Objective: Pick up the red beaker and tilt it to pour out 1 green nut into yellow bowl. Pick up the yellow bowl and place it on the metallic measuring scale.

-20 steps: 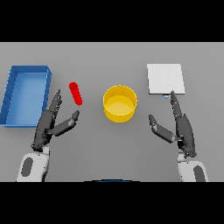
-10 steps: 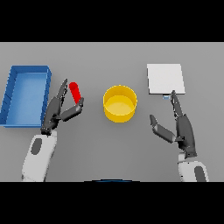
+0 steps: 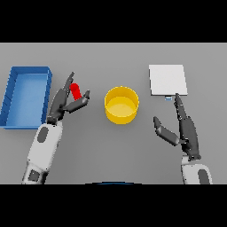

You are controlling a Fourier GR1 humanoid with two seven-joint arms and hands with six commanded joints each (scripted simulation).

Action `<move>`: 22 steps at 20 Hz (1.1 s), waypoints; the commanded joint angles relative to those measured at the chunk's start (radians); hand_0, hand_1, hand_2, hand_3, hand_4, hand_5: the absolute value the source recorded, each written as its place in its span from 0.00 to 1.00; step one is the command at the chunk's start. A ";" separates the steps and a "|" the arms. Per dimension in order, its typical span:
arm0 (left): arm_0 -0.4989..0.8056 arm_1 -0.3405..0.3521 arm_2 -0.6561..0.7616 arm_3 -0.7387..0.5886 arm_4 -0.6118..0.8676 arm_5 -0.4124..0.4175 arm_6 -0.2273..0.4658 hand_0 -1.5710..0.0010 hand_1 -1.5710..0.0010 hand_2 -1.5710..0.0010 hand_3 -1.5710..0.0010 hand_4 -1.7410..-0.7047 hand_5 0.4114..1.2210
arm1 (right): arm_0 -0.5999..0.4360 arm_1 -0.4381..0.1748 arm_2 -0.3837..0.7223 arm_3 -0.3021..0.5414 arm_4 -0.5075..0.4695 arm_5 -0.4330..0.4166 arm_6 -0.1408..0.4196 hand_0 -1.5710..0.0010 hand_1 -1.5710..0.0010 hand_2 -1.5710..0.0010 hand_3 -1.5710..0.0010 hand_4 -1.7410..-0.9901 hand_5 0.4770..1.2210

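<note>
Now the left hand (image 3: 62, 105) has closed in on the red beaker (image 3: 76, 91) — fingers and thumb flank it, still spread, not yet clamped. Grasp looks imminent; the yellow bowl (image 3: 121, 104) waits beside it, and the right hand (image 3: 185, 128) idles open.

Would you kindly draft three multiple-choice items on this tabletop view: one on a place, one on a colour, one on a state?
1. Where does the yellow bowl stand?
A. inside the blue bin
B. on the table between the red beaker and the scale
C. on the scale

2. What colour is the bin at the table's left?
A. blue
B. green
C. white

3. How is the left hand placed?
A. resting flat at the table's edge
B. inside the bowl
C. around the red beaker, fingers on one side, thumb on the other

Answers: 1 B, the bowl sits on bare table, with the metallic measuring scale apart to its right. 2 A, its walls and floor are blue. 3 C, the beaker shows between fingers and thumb; the right hand stays open near the scale.
</note>
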 commanded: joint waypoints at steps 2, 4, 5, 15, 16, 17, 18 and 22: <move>-0.024 0.003 0.009 0.023 0.007 -0.006 -0.012 1.00 1.00 1.00 1.00 0.44 0.34 | -0.002 0.002 0.001 -0.011 -0.002 -0.001 -0.003 1.00 1.00 1.00 1.00 0.63 0.22; -0.047 -0.001 0.023 0.053 0.022 -0.012 -0.036 1.00 1.00 1.00 1.00 0.42 0.34 | 0.000 -0.006 -0.005 -0.019 -0.010 0.005 0.011 1.00 1.00 1.00 1.00 0.63 0.22; -0.054 -0.005 0.029 0.080 0.024 -0.012 -0.065 1.00 1.00 1.00 1.00 0.41 0.35 | -0.004 -0.007 -0.005 -0.009 -0.003 0.001 0.013 1.00 1.00 1.00 1.00 0.63 0.22; -0.118 -0.037 0.069 0.168 0.029 0.047 -0.090 0.37 0.35 0.34 0.41 0.16 0.78 | 0.004 -0.007 -0.002 -0.022 0.007 -0.007 0.002 1.00 1.00 1.00 1.00 0.65 0.23; -0.124 -0.044 0.056 0.173 0.021 0.047 -0.100 0.30 0.28 0.27 0.38 0.13 0.82 | 0.002 -0.006 -0.004 -0.014 0.006 -0.007 0.006 1.00 1.00 1.00 1.00 0.65 0.22; -0.129 -0.042 0.047 0.175 0.011 0.052 -0.089 0.24 0.23 0.22 0.30 0.16 0.86 | 0.005 -0.003 -0.004 -0.007 0.005 -0.008 0.003 1.00 1.00 1.00 1.00 0.65 0.22; -0.126 -0.037 0.048 0.178 0.009 0.043 -0.100 0.19 0.18 0.17 0.24 0.19 0.89 | 0.002 -0.006 -0.012 0.001 -0.004 -0.005 -0.001 1.00 1.00 1.00 1.00 0.65 0.22; -0.125 -0.050 0.058 0.166 0.023 0.057 -0.100 0.08 0.07 0.07 0.10 0.15 0.91 | 0.020 0.001 0.002 -0.023 0.004 -0.005 -0.007 1.00 1.00 1.00 1.00 0.65 0.22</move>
